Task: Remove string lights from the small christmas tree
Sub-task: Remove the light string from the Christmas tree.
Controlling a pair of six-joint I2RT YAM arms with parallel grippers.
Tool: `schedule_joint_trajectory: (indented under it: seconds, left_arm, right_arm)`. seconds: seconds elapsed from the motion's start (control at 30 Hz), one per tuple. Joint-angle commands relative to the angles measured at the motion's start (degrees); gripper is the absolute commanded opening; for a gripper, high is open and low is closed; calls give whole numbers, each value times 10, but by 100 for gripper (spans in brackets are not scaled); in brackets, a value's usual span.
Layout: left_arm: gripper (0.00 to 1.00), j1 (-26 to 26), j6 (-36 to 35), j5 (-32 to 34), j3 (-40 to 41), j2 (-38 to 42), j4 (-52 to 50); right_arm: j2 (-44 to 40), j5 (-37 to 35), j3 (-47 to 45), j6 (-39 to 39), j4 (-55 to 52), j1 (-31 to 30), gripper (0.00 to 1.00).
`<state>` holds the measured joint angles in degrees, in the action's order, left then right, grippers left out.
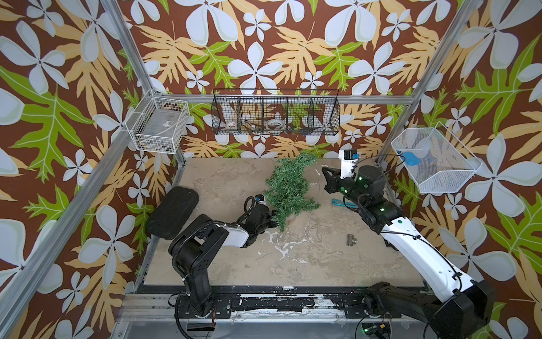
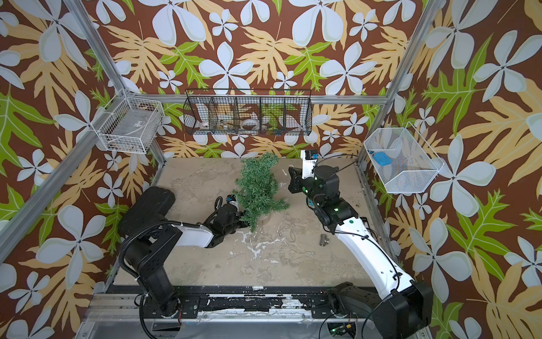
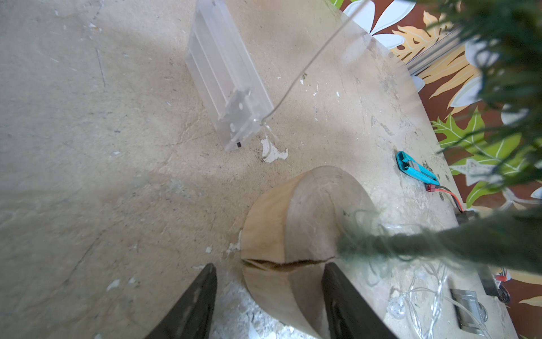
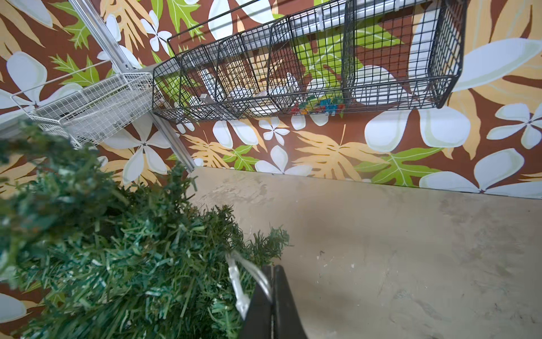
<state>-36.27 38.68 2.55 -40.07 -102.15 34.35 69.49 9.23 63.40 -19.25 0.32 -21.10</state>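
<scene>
Nearly done, by the look of it. One thin pale strand of the lights (image 4: 236, 281), bulb and all, pinched right at the edge of the needles in the fully closed right gripper (image 4: 272, 271). Rest of the wire heaped loosely on the table (image 1: 223, 182) just beside the wooden foot (image 3: 293, 220), with the clear battery box (image 3: 223, 76) lying near.

Tree (image 1: 289, 187) toward the back middle of the table, upright, leaning or on its side, hard to say. Foot clamped between the fingers of the left gripper (image 3: 269, 266), narrowed onto the wood.

Step in hand, probably: drawing a remaining strand clear of the branches while steadying the tree.

Next, likely: pull away from the needles, slowly, watching for a snagged bulb. Hold the foot pinned so as not to drag the tree. Then drop the strand onto the heap. Cannot tell whether more wire hides deeper in the foliage.
</scene>
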Motion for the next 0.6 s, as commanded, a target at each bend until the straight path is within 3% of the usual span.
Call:
schedule_joint_trajectory:
  seconds: [0.0,0.2,0.33,0.57]
  left_arm:
    - [59,0,-13,4,5,-10,-83]
    - [59,0,-18,6,7,-4,-88]
    - [59,0,-18,1,8,-3,-84]
    - [58,0,-12,-6,22,-1,-63]
  right_arm:
    - [22,-7,22,15,5,0,0]
    - [100,-10,70,5,15,43,0]
    - [158,32,106,-27,35,81,0]
    - [272,97,249,-67,13,86,0]
